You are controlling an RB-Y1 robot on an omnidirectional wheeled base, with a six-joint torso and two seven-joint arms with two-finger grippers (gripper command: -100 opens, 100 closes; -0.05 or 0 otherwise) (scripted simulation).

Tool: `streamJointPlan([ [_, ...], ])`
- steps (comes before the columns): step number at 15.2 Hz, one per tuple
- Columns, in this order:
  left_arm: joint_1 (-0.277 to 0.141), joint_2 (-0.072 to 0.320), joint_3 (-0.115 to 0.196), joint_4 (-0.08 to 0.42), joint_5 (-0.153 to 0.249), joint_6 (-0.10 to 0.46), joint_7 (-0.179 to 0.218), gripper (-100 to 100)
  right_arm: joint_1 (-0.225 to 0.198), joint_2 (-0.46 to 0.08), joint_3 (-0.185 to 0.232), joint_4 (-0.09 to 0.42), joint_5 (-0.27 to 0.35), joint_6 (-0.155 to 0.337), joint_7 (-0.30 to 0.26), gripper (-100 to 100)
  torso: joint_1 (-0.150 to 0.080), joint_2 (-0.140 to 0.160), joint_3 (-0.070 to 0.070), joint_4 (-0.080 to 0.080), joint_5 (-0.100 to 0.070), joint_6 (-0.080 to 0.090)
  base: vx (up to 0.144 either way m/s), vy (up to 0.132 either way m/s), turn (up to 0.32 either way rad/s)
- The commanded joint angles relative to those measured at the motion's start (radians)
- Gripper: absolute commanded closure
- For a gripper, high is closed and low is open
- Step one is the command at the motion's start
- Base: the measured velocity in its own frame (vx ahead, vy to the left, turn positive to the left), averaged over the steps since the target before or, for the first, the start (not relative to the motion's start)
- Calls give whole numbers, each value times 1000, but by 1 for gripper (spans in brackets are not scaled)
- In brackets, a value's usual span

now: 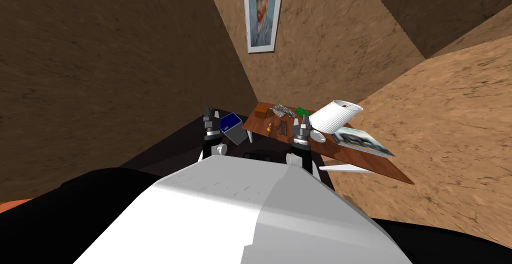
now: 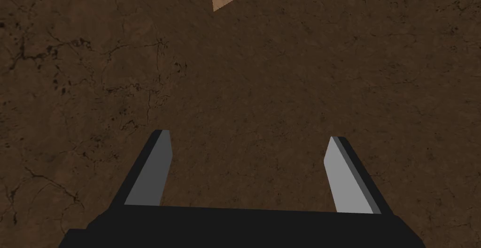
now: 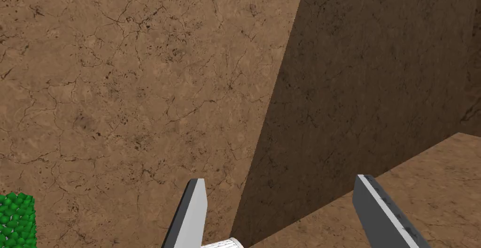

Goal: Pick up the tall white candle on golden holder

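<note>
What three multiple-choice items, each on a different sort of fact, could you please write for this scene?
1. Where does the small golden candle holder stand?
A on the floor; B on the reddish-brown wooden table; C on a shelf.
2. What colour is the large ribbed cylinder lying on that table?
A green; B blue; C white.
3. How do the fingers of the left gripper stand?
A open and empty; B shut on the candle; C shut on a cup.

Answers: B, the head view shows it on the tabletop; C, its ribbed side is plainly white; A, the left wrist view shows the fingers wide apart with nothing between them.
</note>
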State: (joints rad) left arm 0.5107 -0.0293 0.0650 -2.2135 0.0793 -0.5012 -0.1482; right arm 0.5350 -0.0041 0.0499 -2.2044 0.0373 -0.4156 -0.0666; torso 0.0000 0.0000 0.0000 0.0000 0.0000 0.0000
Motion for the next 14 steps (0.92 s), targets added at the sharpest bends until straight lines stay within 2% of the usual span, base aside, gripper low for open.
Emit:
streamJointPlan([
  [1,0,0,0,0,0,0,0,0,-3,-31,11,18,4,0,1,-100,0,0,0,0,0,0,3,8,68],
  [5,0,0,0,0,0,0,0,0,-14,-119,50,80,16,1,4,-100,1,-1,-1,0,0,-1,11,23,143],
  [6,0,0,0,0,0,0,0,0,-14,-123,50,80,16,1,4,-100,2,-1,-1,0,0,0,11,30,91],
  [10,0,0,0,0,0,0,0,0,-26,-218,94,152,31,2,8,-100,2,-1,-1,0,0,0,15,32,139],
  [11,0,0,0,0,0,0,0,0,-26,-220,94,152,31,2,8,-100,2,-1,-1,0,0,-1,11,28,98],
  [12,0,0,0,0,0,0,0,0,-31,-254,111,179,37,2,10,-100,2,-1,-1,0,0,0,11,28,107],
  [13,0,0,0,0,0,0,0,0,-31,-256,111,179,37,2,10,-100,2,-1,-1,0,0,0,12,24,111],
  [14,0,0,0,0,0,0,0,0,-36,-290,129,208,43,3,11,-100,2,-1,-1,0,0,0,14,29,153],
])
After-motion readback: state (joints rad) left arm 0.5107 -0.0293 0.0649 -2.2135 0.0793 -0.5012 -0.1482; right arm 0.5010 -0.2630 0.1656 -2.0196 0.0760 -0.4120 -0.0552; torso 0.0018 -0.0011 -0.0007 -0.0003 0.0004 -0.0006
